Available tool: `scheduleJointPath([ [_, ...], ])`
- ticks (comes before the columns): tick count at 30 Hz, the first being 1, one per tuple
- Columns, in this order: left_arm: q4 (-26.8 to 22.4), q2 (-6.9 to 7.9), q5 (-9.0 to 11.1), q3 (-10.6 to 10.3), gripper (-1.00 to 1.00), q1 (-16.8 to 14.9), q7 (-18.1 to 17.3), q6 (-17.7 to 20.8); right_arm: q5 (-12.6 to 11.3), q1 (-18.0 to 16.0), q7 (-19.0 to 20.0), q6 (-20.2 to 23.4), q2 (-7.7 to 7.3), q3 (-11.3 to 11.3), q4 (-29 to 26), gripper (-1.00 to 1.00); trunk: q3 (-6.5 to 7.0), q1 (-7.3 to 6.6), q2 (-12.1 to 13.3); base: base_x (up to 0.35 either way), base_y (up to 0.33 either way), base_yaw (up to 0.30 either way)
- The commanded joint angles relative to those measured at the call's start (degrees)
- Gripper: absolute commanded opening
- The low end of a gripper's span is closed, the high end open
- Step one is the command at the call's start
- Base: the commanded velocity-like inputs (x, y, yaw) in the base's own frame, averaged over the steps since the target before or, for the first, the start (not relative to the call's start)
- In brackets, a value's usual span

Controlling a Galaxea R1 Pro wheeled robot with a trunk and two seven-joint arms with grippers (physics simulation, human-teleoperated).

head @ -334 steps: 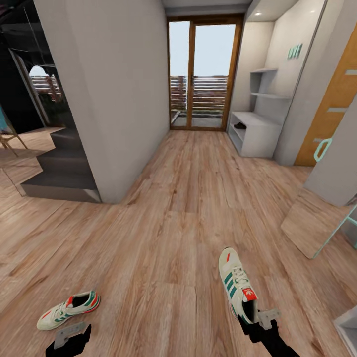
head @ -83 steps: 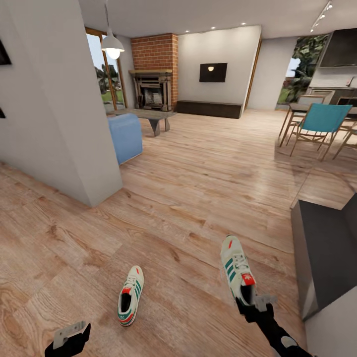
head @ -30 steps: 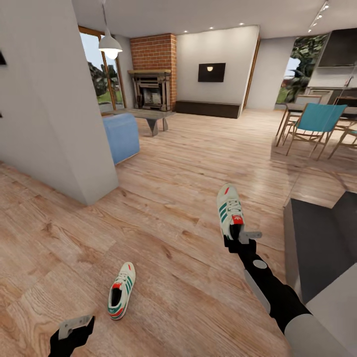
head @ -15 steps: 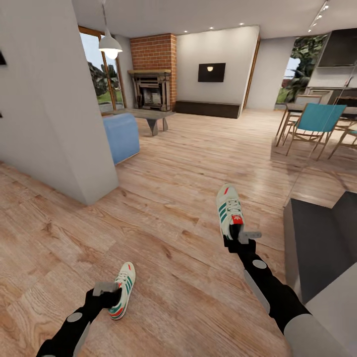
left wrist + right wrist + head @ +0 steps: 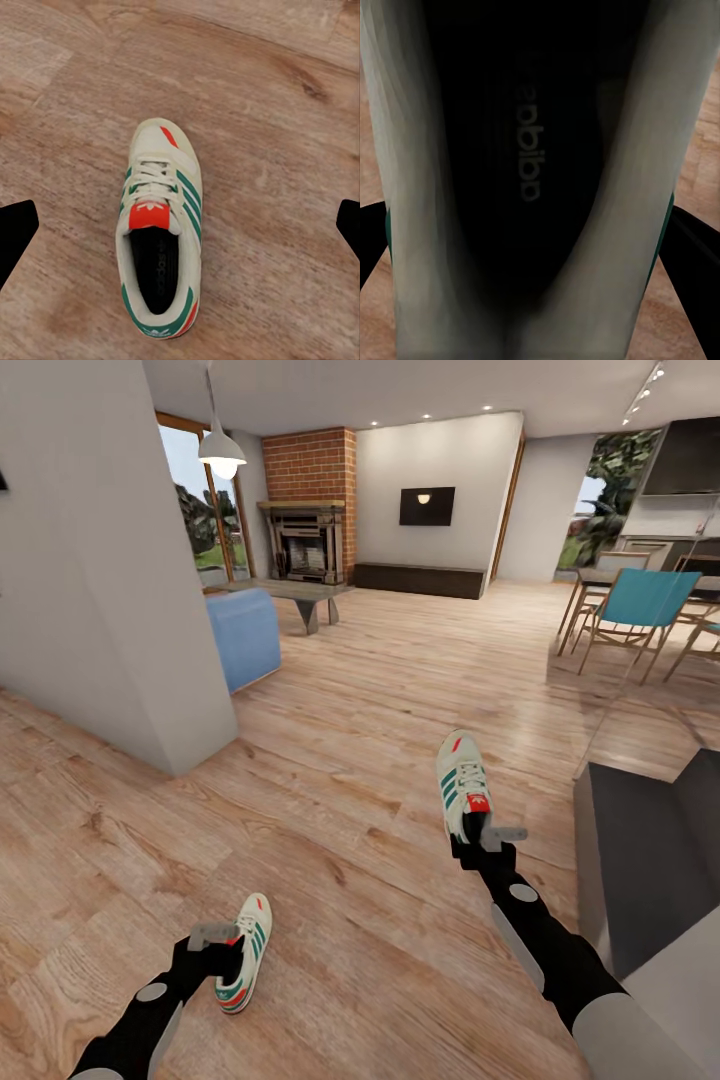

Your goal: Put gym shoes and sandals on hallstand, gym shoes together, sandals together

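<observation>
One gym shoe [image 5: 252, 932] lies on the wood corridor floor [image 5: 350, 920], toe pointing away from me. My left gripper [image 5: 215, 945] hovers open over its heel. In the left wrist view the same gym shoe [image 5: 159, 232] lies between the spread fingertips [image 5: 15, 232] of the left gripper [image 5: 181, 229], with no contact. The other gym shoe [image 5: 462, 785] is held off the floor by its heel, my right gripper [image 5: 488, 840] shut on it. That gym shoe's dark inside [image 5: 532, 172] sits close up in the right wrist view. The sandals and the hallstand are out of view.
A grey wall corner [image 5: 150, 620] juts in at the left, with a blue seat [image 5: 245, 635] behind it. Dark grey steps [image 5: 640, 860] rise close on the right. Teal chairs [image 5: 640, 605] and a brick fireplace [image 5: 312, 510] stand far ahead.
Over the last second my left arm barely moved and still hangs over the floor shoe's heel. The right arm holds its shoe still. Earlier the view turned from the corridor to the living room.
</observation>
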Motion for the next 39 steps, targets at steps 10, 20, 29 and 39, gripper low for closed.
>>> scheduleJointPath([
  [10, -0.1, -0.16, -0.6, 0.4, 1.0, 0.0, -0.5, -0.3, -0.4, 0.0, -0.5, 0.3, -0.09, 0.1, -0.1, -1.0, -0.05, -0.01, 0.0, 0.013, 0.0, 0.0],
  [20, -1.9, -0.12, -0.5, 0.5, 1.0, -0.1, -0.4, -0.3, -0.4, 0.0, -0.7, 0.3, -0.09, -0.1, -0.1, -1.0, -1.65, 1.31, -2.4, 0.0, 0.0, 0.0],
  [29, -2.3, -0.29, -0.5, 0.6, 1.0, -0.3, -0.3, -0.6, -0.5, 0.0, -0.7, 0.2, -0.09, -0.1, -0.1, -1.0, -4.05, 3.29, -6.0, 0.0, 0.0, 0.0],
  [39, -5.9, -0.91, -0.5, 0.5, 1.0, -3.0, -0.3, -0.3, -0.3, 0.0, -0.6, 0.3, -0.27, 0.0, -0.1, -1.0, -6.46, 5.29, -9.7, 0.0, 0.0, 0.0],
])
